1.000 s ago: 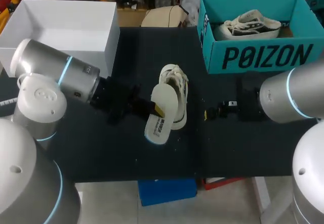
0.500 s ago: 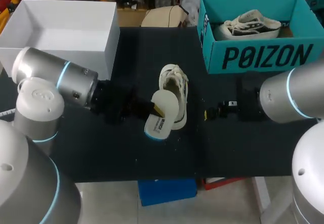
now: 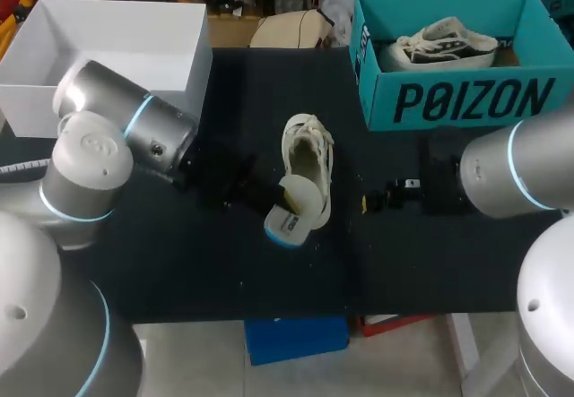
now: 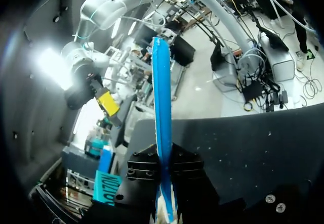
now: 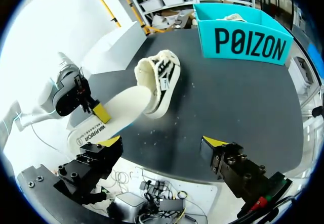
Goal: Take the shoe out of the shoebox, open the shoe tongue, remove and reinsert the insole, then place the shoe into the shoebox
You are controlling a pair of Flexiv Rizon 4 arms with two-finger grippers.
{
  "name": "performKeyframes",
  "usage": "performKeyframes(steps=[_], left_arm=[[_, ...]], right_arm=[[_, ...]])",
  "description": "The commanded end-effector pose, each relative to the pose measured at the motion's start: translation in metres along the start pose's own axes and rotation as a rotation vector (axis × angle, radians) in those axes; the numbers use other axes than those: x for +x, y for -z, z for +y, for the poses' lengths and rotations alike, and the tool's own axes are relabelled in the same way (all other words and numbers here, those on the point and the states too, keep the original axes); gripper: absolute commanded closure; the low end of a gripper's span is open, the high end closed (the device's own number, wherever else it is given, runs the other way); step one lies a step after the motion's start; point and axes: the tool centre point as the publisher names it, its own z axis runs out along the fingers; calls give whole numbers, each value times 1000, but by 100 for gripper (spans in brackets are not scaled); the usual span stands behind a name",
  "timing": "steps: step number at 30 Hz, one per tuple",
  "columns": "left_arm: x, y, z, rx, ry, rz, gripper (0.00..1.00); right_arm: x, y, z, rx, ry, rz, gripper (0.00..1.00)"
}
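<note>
**Head view.** The shoe (image 3: 308, 157) lies on the dark counter (image 3: 215, 271), outside the teal shoebox (image 3: 448, 101). Its long axis runs from the counter's far edge toward the robot, heel nearest the robot. The insole (image 3: 291, 216) slants away from that axis: its front end is still outside the shoe's mouth and its heel end sticks out past the shoe's heel. The left arm (image 3: 134, 133) comes in from the side of the shoe where the white box (image 3: 117, 47) stands. The left jaws meet the insole's edge just beside the shoe's heel, but dark fingers over dark counter make the grip hard to read here. The right arm (image 3: 511, 168) stands on the shoebox side of the shoe, well apart from it. A second shoe (image 3: 444, 43) sits in the shoebox.

**Left wrist view.** The left jaws are narrow and pinch the insole, which is seen edge-on as a blue strip rising ahead of them. The shoe cannot be made out.

**Right wrist view.** The right jaws stand wide and hold nothing. The shoe lies ahead of them, with the insole held outside its mouth.

**Judgement.** The left arm is the nearer one, and the coming move probably slides the insole along the shoe's long axis. The shoe's collar hides nothing of the insole's front end.
</note>
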Motion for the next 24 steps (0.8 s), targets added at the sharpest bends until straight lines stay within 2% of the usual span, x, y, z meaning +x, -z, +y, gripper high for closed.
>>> performKeyframes(steps=[1,5,24], left_arm=[[-4,-4,8,8,3,116,100],[-2,-6,15,1,0,185,100],[-2,-13,56,0,-30,263,100]], right_arm=[[0,0,-1,-1,-1,2,0],[0,0,-1,-1,-1,2,0],[0,0,-1,-1,-1,2,0]])
